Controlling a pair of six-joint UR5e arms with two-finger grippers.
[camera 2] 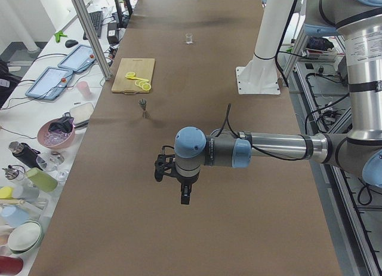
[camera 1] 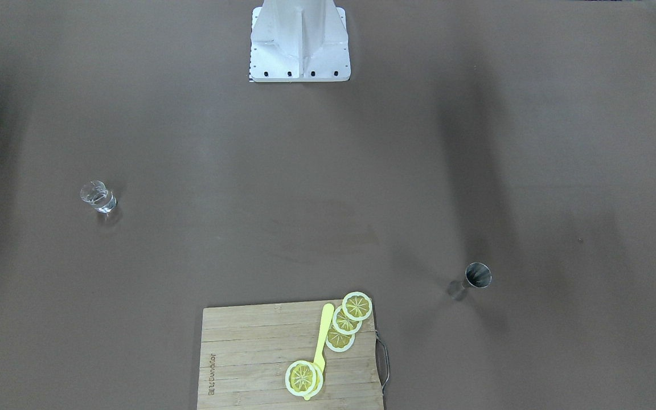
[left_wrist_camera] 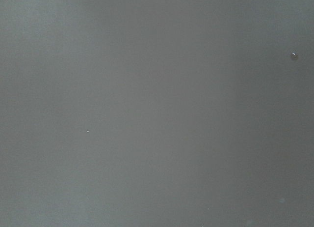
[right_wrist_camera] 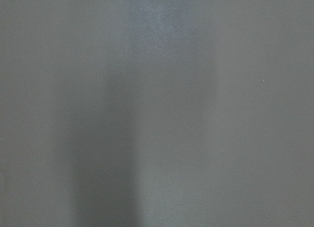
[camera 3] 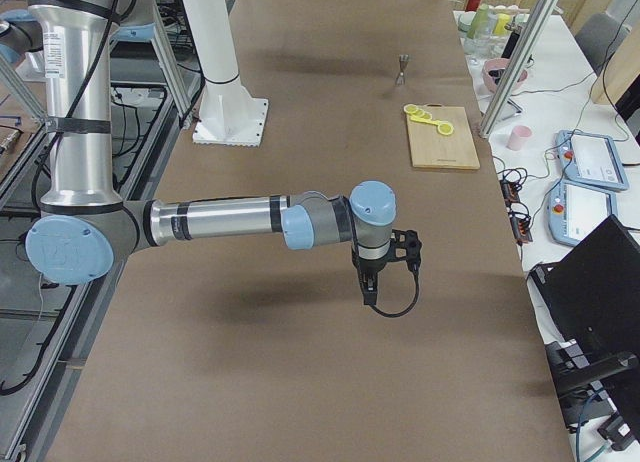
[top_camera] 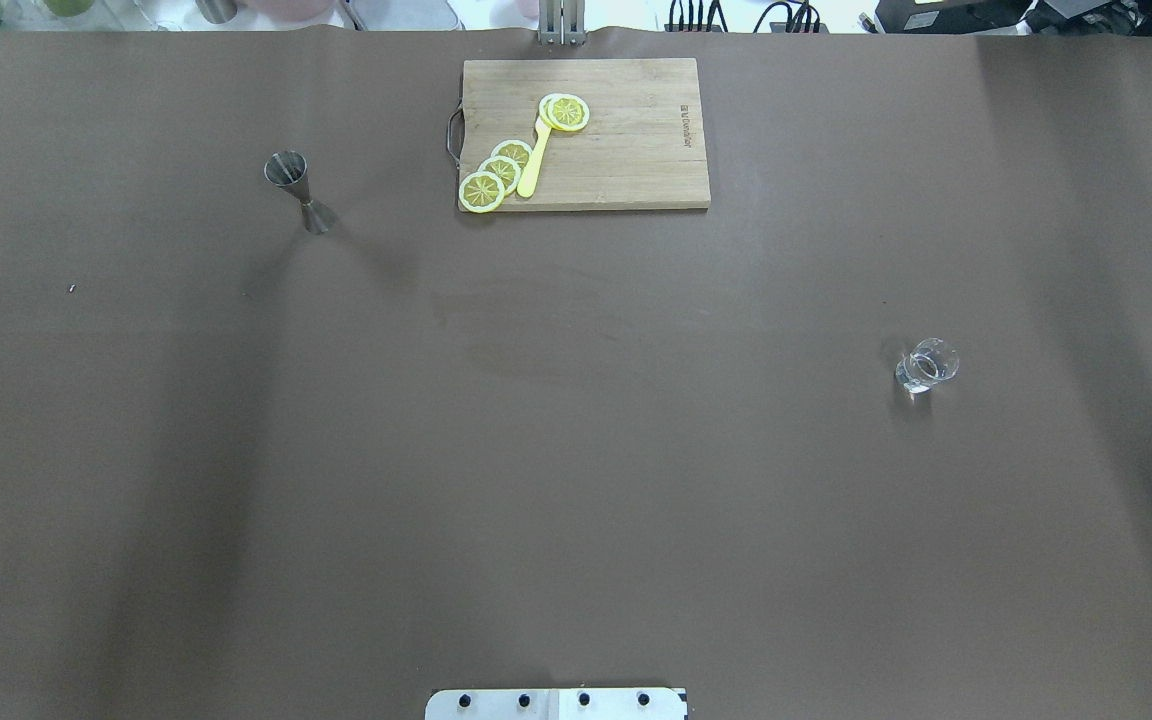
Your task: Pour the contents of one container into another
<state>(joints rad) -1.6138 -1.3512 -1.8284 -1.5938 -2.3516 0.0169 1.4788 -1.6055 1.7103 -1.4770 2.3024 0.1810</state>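
Note:
A small clear glass (camera 1: 98, 197) (top_camera: 926, 365) stands upright on the brown table, on the robot's right side. Over on the robot's left side, near the far edge, a steel jigger (camera 1: 478, 275) (top_camera: 288, 172) stands upright. Neither gripper shows in the overhead, front or wrist views. My left gripper (camera 2: 185, 195) hangs above bare table, well short of the jigger (camera 2: 142, 104). The right gripper (camera 3: 367, 292) likewise hovers over bare table at the other end. Whether either one is open or shut I cannot tell. Both wrist views show only brown table surface.
A wooden cutting board (top_camera: 626, 150) (camera 1: 248, 353) lies at the far middle edge, carrying lemon slices (top_camera: 496, 172) and a yellow plastic utensil (top_camera: 533, 160). The robot's white base (camera 1: 299, 45) stands at the near middle. Bowls, bottles and tablets sit on side benches (camera 2: 54, 126).

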